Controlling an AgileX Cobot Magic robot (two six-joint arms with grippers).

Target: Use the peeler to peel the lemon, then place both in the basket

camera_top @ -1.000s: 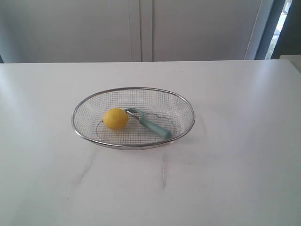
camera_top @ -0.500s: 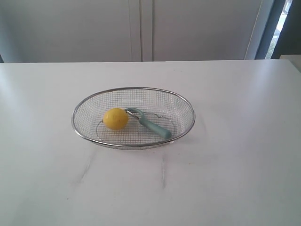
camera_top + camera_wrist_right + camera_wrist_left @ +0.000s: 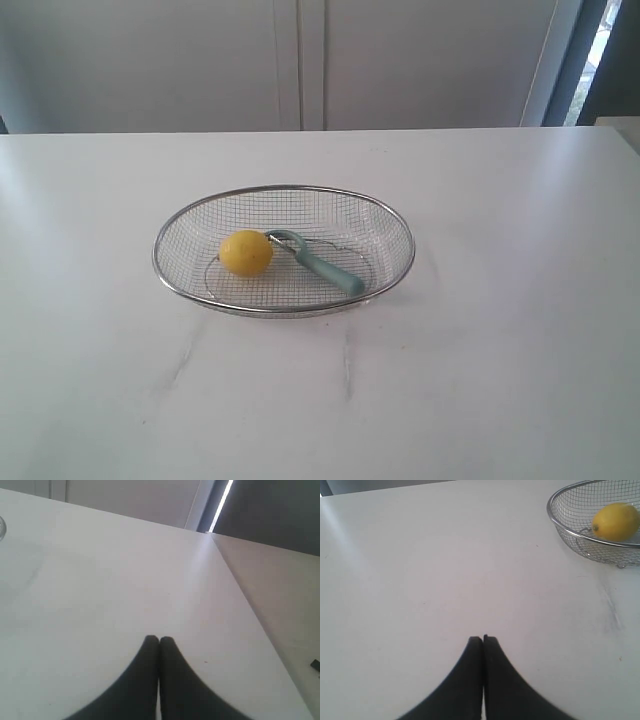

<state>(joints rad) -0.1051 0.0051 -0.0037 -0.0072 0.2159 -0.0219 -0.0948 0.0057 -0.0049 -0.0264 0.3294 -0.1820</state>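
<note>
The wire mesh basket (image 3: 283, 190) stands in the middle of the white table. Inside it lie the yellow lemon (image 3: 245, 252) and, touching its right side, the teal-handled peeler (image 3: 325, 267) with its metal head toward the lemon. The left wrist view catches the basket (image 3: 560, 522) and the lemon (image 3: 616, 522) at its edge. My left gripper (image 3: 483, 639) is shut with nothing in it, over bare table well away from the basket. My right gripper (image 3: 159, 639) is also shut and empty, above bare table. Neither gripper shows in the exterior view.
The white table (image 3: 500, 350) runs wide around the basket. In the right wrist view the table edge (image 3: 250, 605) runs close by, with a sliver of the basket rim (image 3: 2, 527) at the frame's border. Grey cabinet doors (image 3: 300, 60) stand behind the table.
</note>
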